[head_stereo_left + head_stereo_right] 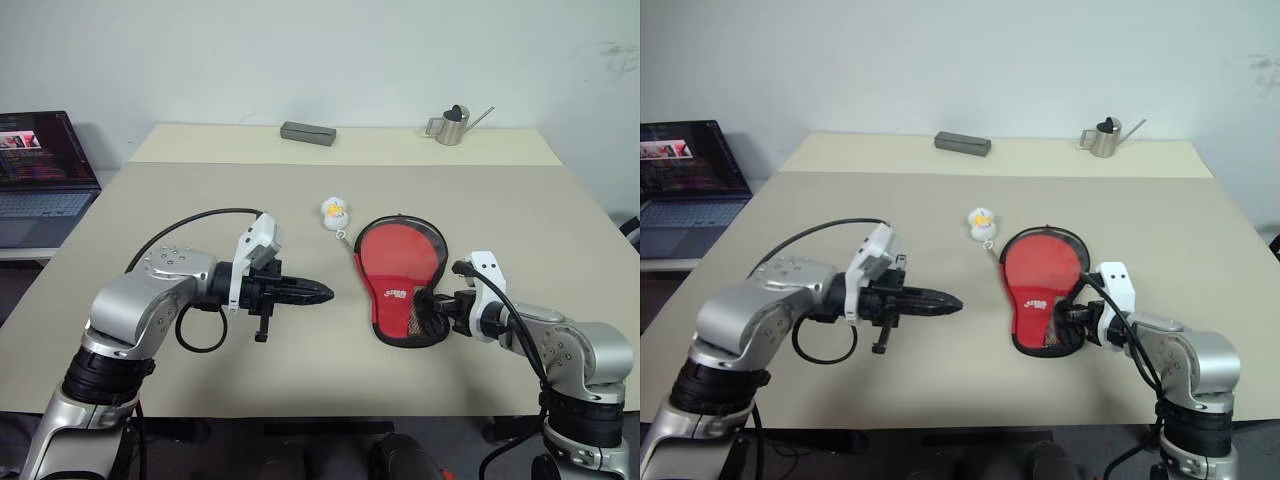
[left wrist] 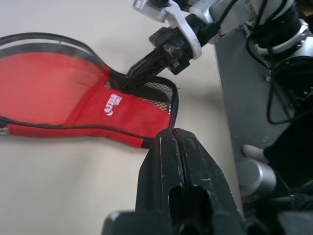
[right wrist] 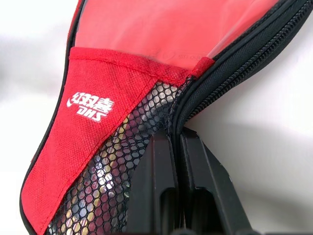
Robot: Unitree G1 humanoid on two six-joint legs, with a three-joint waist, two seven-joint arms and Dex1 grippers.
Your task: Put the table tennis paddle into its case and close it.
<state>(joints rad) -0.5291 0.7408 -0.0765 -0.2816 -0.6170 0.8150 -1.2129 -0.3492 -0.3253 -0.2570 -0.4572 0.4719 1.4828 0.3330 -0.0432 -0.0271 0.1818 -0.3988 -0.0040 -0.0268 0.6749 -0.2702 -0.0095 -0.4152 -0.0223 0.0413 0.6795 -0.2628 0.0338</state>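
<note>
Left tool (image 1: 322, 292): nearest the robot, it hovers over bare bench (image 1: 300, 370), pointing across toward the case; its two black fingers are pressed together with nothing between them (the left wrist view shows them meeting along one seam).
Right tool (image 1: 432, 303): clenched at the narrow, handle end of the case, its fingertips against the black mesh pocket and the zip edge; in the right wrist view the fingers sit tight together right at the mesh, and whether they pinch fabric cannot be told.
Case (image 1: 400, 270): lies flat on the bench to the right of centre, round end away from the robot, red with white lettering; the black zip runs round its rim.
Table tennis paddle: not made out as a separate thing; the case's round part looks filled and flat, but nothing more can be told.
Charm (image 1: 335, 212): small white-and-yellow figure on the bench just beyond the case's left edge, joined to it by a short cord.
Between the tools: the case's narrow end, with open bench between it and the left tool.
Farther back: a grey rectangular block (image 1: 308, 132) and a small metal watering can (image 1: 455, 125) near the far edge, well apart from each other.
Off the bench, left: an open laptop (image 1: 40, 175) on a lower surface.
View differences: the right wrist view shows the honeycomb mesh and the zip teeth close up; the left wrist view shows the right tool touching the case's narrow end from the side.
</note>
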